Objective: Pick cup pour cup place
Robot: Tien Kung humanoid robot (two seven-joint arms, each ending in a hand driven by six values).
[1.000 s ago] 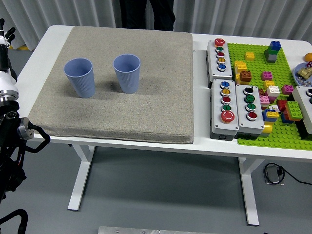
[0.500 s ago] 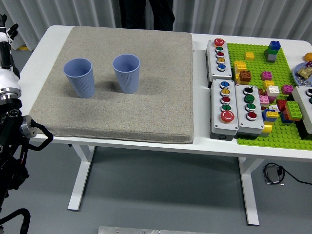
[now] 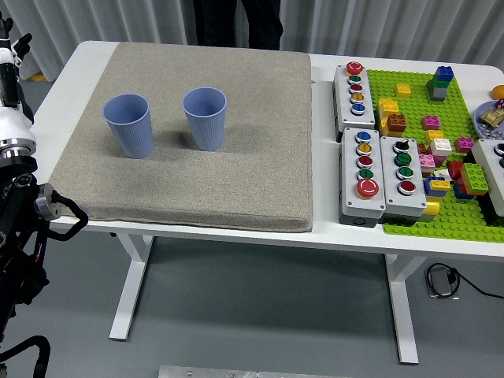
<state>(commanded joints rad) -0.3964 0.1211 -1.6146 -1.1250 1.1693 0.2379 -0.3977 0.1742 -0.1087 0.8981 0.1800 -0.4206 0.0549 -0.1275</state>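
Note:
Two blue ribbed cups stand upright on a grey mat (image 3: 197, 173). The left cup (image 3: 128, 125) and the right cup (image 3: 205, 117) are a small gap apart, and nothing touches either. My left arm (image 3: 17, 138) rises along the picture's left edge, beside the table and well left of the cups. Its hand (image 3: 9, 53) is cut off by the frame at the top left corner. My right arm is out of view.
Three grey button boxes (image 3: 370, 169) sit to the right of the mat. A green baseplate (image 3: 409, 213) with several coloured bricks fills the far right. A person's dark legs (image 3: 236, 22) stand at the table's far side.
My left arm has crept slightly to the right and upward at the left edge. The cups have not moved.

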